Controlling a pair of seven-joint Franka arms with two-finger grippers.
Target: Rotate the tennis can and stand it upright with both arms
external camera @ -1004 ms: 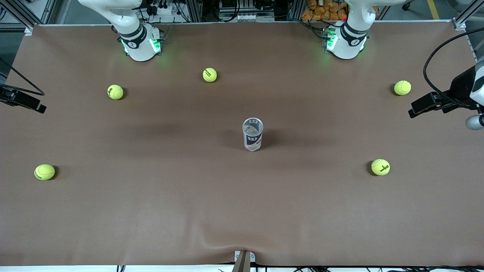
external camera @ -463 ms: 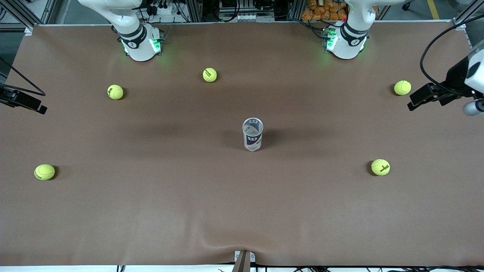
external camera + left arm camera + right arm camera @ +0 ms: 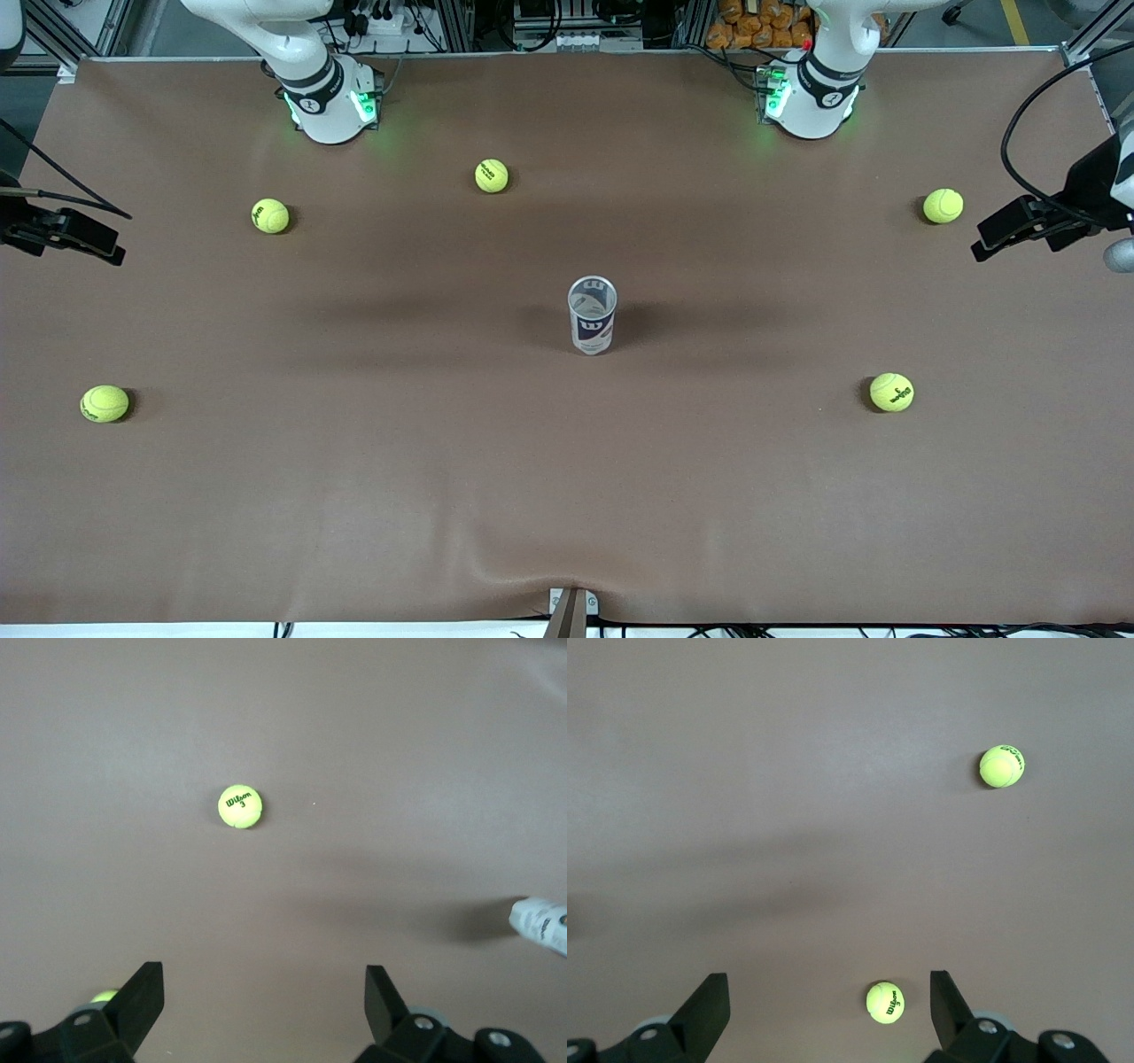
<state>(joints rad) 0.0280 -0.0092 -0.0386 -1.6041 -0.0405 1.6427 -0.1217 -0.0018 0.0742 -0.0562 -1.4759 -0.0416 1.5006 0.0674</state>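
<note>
The tennis can (image 3: 592, 315) stands upright near the middle of the table, open silver rim up, with its navy, white and red W label facing the front camera. One end of it shows at the edge of the left wrist view (image 3: 540, 926). My left gripper (image 3: 985, 241) hangs open and empty over the table's edge at the left arm's end, apart from the can; its jaws stand wide in the left wrist view (image 3: 263, 988). My right gripper (image 3: 111, 252) hangs open and empty over the table's edge at the right arm's end, also wide in the right wrist view (image 3: 827, 990).
Several yellow-green tennis balls lie scattered on the brown table: one (image 3: 492, 175) near the bases, two (image 3: 270, 215) (image 3: 104, 403) toward the right arm's end, two (image 3: 943, 206) (image 3: 891, 392) toward the left arm's end. Balls show under both grippers (image 3: 240, 806) (image 3: 885, 1002).
The left gripper has drifted outward toward its table edge. The right gripper has shifted a little inward over the table. The can has not moved.
</note>
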